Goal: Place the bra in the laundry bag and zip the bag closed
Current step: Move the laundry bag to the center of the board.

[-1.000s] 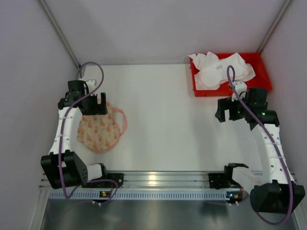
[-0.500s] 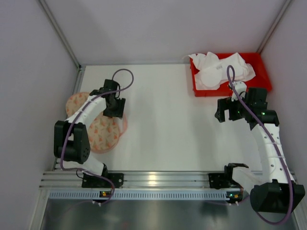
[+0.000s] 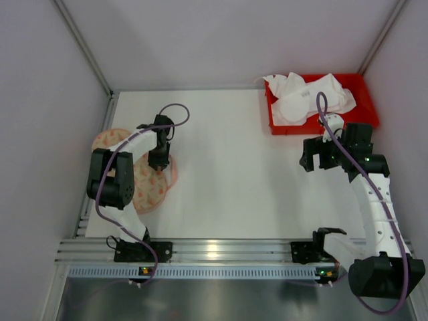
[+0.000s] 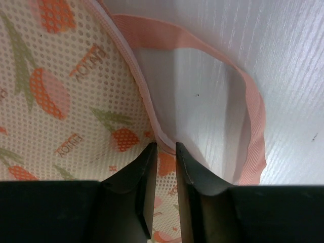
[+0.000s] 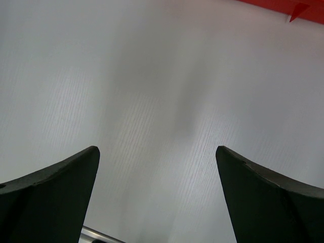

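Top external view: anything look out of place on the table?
Two things. The laundry bag lies hard against the left side of the table, one lobe apparently lapping over the edge. The white bras are heaped in the red bin and spill over its left rim.

This is looking like a robot test lab. Two white and black robot arms are sitting on a long silver metal rail by a flat white table, with plain pale walls standing around.
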Robot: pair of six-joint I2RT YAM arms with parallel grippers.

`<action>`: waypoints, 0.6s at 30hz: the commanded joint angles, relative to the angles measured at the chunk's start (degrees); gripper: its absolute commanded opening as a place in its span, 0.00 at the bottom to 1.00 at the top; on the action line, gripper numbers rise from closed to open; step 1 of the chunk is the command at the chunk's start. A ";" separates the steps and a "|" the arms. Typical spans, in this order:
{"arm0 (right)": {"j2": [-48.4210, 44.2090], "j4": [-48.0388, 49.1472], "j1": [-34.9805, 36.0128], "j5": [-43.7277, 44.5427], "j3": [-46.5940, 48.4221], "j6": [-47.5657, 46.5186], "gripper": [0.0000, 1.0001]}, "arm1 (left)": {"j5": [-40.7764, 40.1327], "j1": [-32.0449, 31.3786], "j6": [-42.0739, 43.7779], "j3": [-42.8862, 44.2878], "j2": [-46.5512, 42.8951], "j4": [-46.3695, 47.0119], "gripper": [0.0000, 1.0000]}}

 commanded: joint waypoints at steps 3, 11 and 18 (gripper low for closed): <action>-1.25 0.34 -0.25 -0.18 0.07 0.47 0.99 | 1.98 0.02 -0.36 3.07 1.12 1.34 0.07; -0.90 0.43 -0.25 -0.18 0.25 0.47 0.99 | 9.09 -6.99 1.05 5.27 -0.37 1.34 0.00; -0.98 0.25 -0.25 0.26 0.25 0.47 0.99 | 19.63 -19.56 0.44 11.15 0.68 1.26 0.00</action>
